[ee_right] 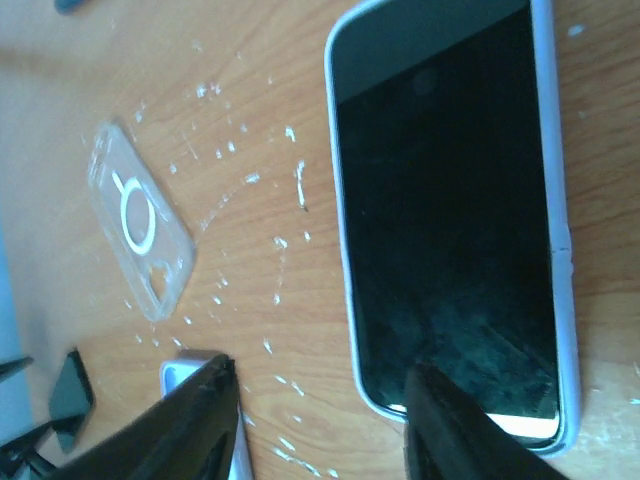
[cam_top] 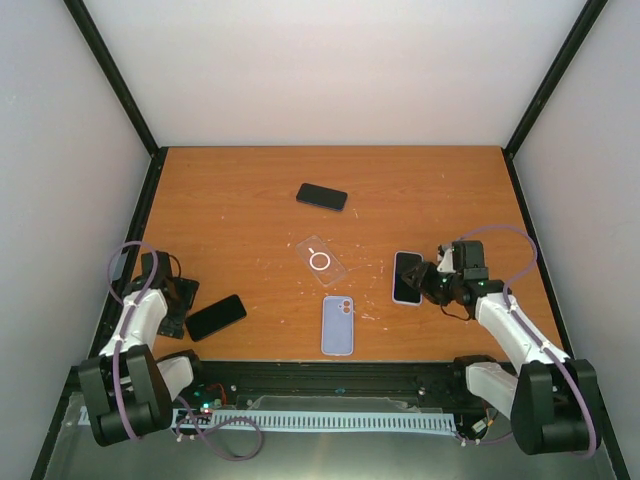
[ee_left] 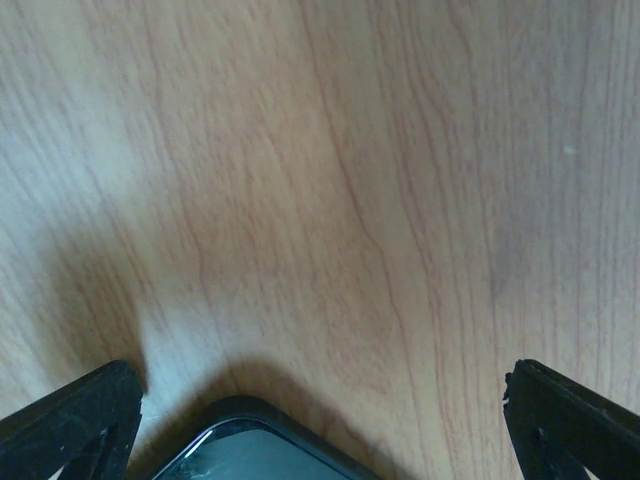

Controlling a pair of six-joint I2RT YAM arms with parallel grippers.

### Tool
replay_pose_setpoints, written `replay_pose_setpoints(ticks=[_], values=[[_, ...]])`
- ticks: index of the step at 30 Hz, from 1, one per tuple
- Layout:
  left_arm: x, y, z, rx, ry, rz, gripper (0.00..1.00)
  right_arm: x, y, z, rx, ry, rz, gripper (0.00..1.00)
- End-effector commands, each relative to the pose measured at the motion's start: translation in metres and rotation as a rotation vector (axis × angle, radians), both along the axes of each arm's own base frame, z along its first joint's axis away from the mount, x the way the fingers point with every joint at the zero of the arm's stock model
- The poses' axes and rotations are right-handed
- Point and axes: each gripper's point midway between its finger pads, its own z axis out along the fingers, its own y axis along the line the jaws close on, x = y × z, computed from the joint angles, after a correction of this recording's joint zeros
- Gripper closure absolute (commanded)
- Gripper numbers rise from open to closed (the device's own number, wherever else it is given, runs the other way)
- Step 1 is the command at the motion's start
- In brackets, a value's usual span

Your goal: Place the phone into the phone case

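A clear phone case (cam_top: 321, 260) with a white ring lies mid-table; it also shows in the right wrist view (ee_right: 140, 225). A pale-rimmed phone (cam_top: 406, 277) lies screen up at the right, and fills much of the right wrist view (ee_right: 450, 210). My right gripper (cam_top: 426, 281) is closing at that phone's near end, one finger over its corner and the other on bare table (ee_right: 330, 425). My left gripper (cam_top: 184, 299) is open and low over the table (ee_left: 320, 425). The corner of a black phone (cam_top: 215, 316) lies between its fingers (ee_left: 255, 452).
Another black phone (cam_top: 321, 196) lies further back. A light blue phone or case (cam_top: 338, 325) lies back up near the front edge, its corner beside my right gripper's finger (ee_right: 185, 375). White flecks dot the wood around the clear case. Black frame posts stand at the table's corners.
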Motion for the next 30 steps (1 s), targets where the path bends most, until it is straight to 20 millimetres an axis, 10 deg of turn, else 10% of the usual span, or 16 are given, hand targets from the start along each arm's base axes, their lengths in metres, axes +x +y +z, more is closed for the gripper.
replay_pose_setpoints(ticks=[1,6,20,30], values=[[-0.001,-0.005,0.000,-0.030,-0.017,0.015,0.01,0.004,-0.001,-0.010,0.000,-0.003,-0.025,0.66],[-0.005,-0.015,-0.003,-0.082,-0.009,0.017,0.01,0.000,-0.012,-0.031,-0.053,0.052,-0.070,0.97],[-0.020,-0.055,-0.006,-0.267,-0.004,0.012,0.01,-0.021,-0.039,-0.082,-0.203,0.189,-0.159,0.97],[-0.019,-0.096,0.007,-0.384,-0.027,-0.054,0.02,-0.007,-0.016,-0.047,-0.108,0.094,-0.102,0.97]])
